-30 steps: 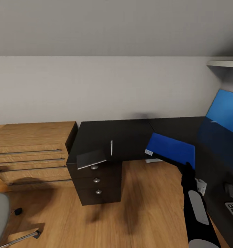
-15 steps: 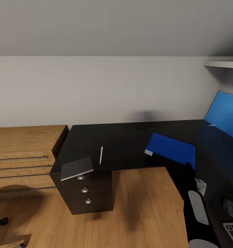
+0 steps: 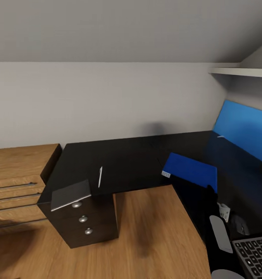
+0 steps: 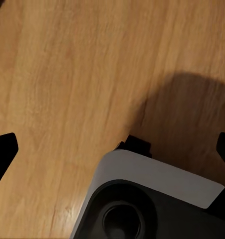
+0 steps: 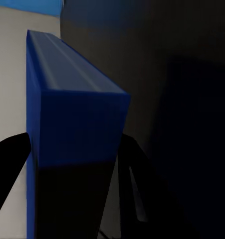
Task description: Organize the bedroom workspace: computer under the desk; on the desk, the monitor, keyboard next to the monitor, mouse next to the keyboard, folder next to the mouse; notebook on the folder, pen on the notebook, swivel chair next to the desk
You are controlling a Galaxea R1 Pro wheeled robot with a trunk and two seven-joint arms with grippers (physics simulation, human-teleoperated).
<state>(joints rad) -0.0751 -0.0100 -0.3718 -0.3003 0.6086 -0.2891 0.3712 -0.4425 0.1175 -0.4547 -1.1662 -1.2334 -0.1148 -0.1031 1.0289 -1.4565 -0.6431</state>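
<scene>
The desk (image 3: 138, 162) is the largest thing in the head view: a long black L-shaped top running along the pale wall and turning toward the right edge, with a dark drawer unit (image 3: 84, 223) bearing three round silver knobs under its left end. To its left stands a light wooden chest (image 3: 14, 182) with long bar handles, on the wooden floor (image 3: 146, 240). A plain blue panel stands against the wall along the desk's right wing beneath a white shelf (image 3: 239, 71).

The bright blue folder (image 3: 191, 170) is held over the desk's inner corner by the right gripper (image 3: 211, 190); in the right wrist view the folder (image 5: 72, 124) sits between the two black fingers (image 5: 7, 164), which clamp it from either side. The keyboard (image 3: 255, 255) lies at the lower right on the desk, with the mouse (image 3: 239, 224) just beside it. The dark notebook (image 3: 71, 193) rests on the desk's left end, overhanging the edge, and the white pen (image 3: 100, 176) lies near it.

In the left wrist view the left gripper (image 4: 112, 149) hangs over the floor with its fingers spread wide apart.
</scene>
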